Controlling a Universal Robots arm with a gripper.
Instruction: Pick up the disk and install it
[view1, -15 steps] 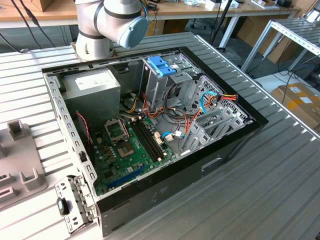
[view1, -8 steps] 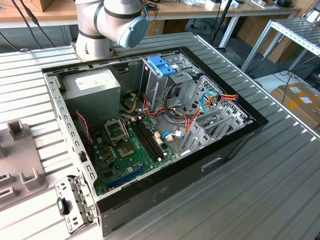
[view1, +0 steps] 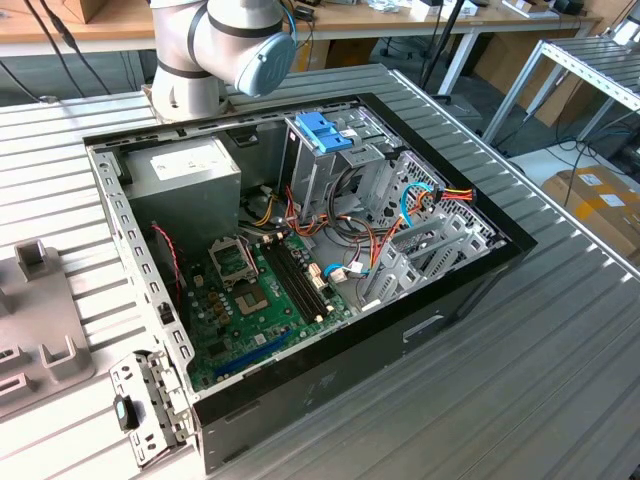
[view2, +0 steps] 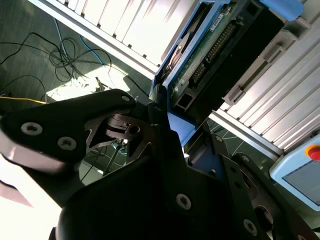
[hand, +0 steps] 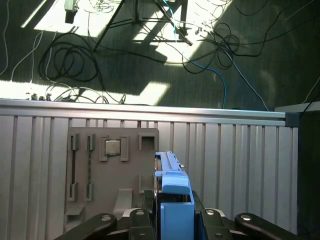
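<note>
- First wrist view: the gripper (hand: 173, 212) pinches the disk (hand: 172, 182), edge-on, over the ribbed table (hand: 240, 150) near a grey tray (hand: 120, 175).
- Second wrist view: the disk (view2: 212, 47) shows its circuit board.
- Exterior view: the open computer case (view1: 380, 350).

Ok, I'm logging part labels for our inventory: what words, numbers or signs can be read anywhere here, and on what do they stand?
No text here can be read.
White label on the power supply: print too small to read.
Circuit board of the disk, clamped in the gripper: markings too small to read.
Motherboard: markings too small to read.
</note>
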